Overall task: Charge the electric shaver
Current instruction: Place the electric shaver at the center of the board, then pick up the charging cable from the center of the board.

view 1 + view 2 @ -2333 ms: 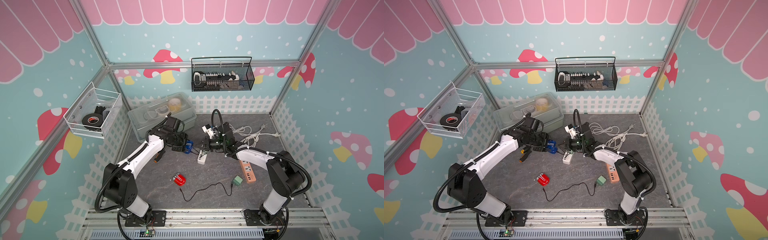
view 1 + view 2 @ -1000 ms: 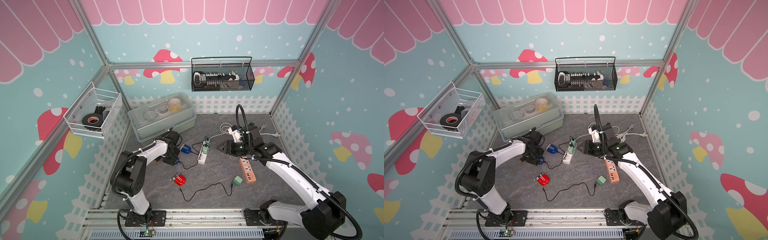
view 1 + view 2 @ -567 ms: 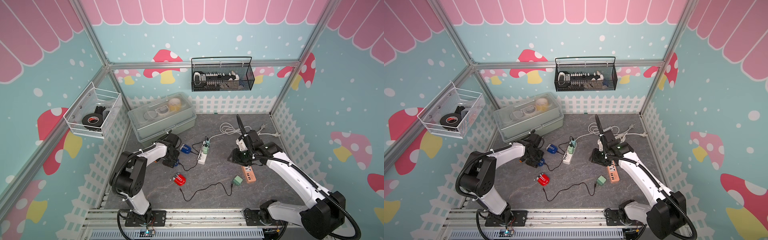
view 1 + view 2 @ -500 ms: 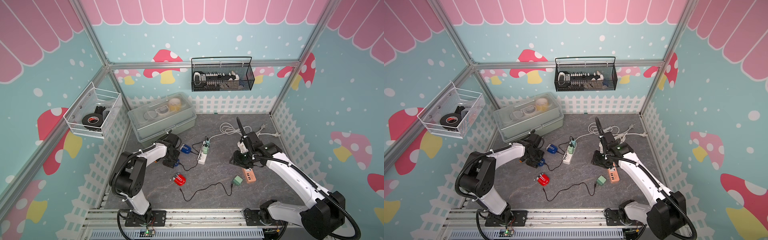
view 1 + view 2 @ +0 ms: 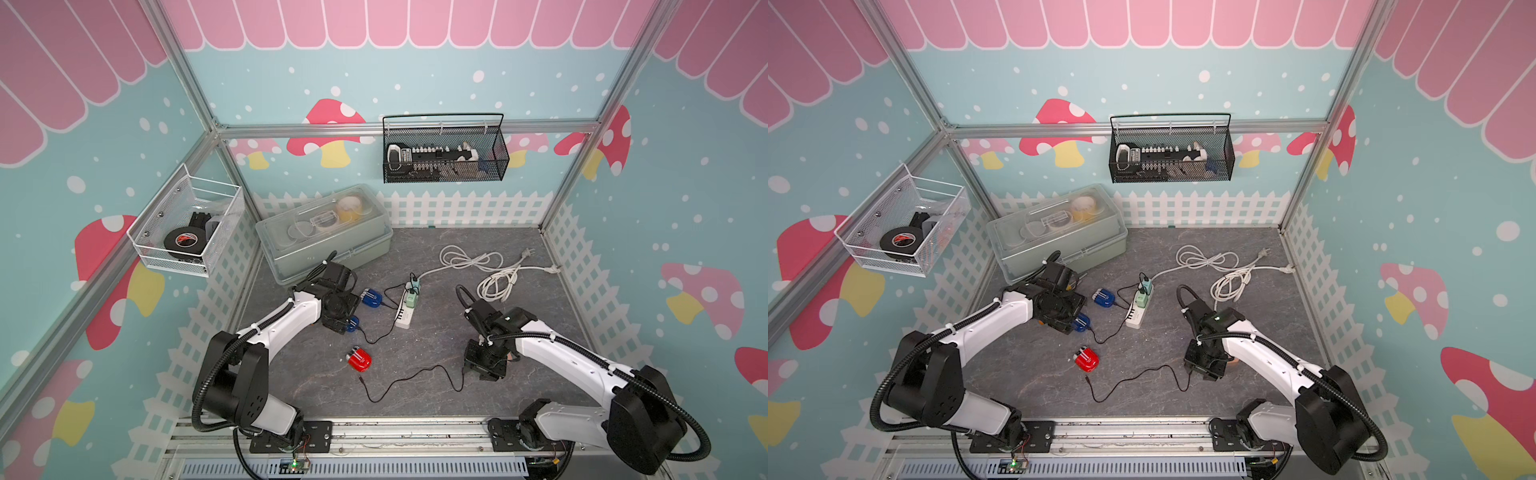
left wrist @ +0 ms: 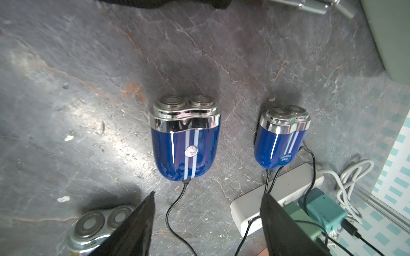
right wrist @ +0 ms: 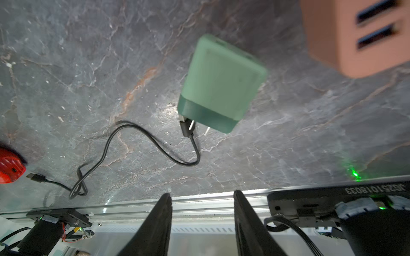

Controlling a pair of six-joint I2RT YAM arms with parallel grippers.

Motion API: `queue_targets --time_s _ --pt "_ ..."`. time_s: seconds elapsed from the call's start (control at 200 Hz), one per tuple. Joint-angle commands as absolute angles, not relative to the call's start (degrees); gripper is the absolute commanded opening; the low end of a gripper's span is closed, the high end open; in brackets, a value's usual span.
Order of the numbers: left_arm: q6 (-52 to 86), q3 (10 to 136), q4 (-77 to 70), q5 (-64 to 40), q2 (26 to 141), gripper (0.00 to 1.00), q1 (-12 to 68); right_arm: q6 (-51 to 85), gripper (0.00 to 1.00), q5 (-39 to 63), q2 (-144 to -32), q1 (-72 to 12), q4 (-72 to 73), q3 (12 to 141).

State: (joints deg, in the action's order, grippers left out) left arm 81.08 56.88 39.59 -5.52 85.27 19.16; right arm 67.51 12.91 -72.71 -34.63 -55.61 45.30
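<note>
While both arms reach low over the grey slate table (image 5: 436,332), the biggest thing on it is the translucent storage box (image 5: 324,237), set at the back on the robot's left. The left gripper (image 6: 207,195) hangs just in front of that box, its jaws spread wide with nothing between them. The right gripper (image 7: 202,192) hovers on the other side of the table, jaws parted and holding nothing.

A white power strip (image 5: 405,309) lies near the middle with two green adapters plugged into it. An orange power strip (image 7: 355,33) lies under the right arm, mostly hidden in both top views.

A blue shaver (image 6: 185,141) rests just ahead of the left fingertips with a cable in its base. A second blue shaver (image 6: 281,137), also cabled, lies next to the white strip. The red shaver (image 5: 359,359) lies toward the front between the two arms, apart from both grippers.

A green charger (image 7: 219,84) lies flat below the right gripper, just beside the orange strip, its prongs bare. Its black cable (image 5: 399,386) winds across the table to a loose plug (image 7: 35,177), which lies beside the red shaver and is not inserted.
</note>
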Motion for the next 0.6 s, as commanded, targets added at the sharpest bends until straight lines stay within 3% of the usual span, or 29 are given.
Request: queue_targets --time_s 0.0,0.185,0.465,0.595 --pt "77.06 56.92 42.12 -6.04 82.39 0.74 19.14 76.80 0.47 10.93 -74.80 -35.86 -49.82 43.37" --pt "73.78 58.65 45.37 -7.79 78.84 0.74 19.77 77.87 0.46 5.68 -78.94 -35.78 -46.88 43.35" --pt "72.21 59.01 47.28 -9.75 72.74 0.72 20.04 80.65 0.29 3.92 -82.71 -35.64 -43.83 44.02" --pt "72.50 59.50 47.79 -10.57 71.59 0.71 20.04 81.37 0.27 5.03 -84.12 -35.64 -42.23 42.61"
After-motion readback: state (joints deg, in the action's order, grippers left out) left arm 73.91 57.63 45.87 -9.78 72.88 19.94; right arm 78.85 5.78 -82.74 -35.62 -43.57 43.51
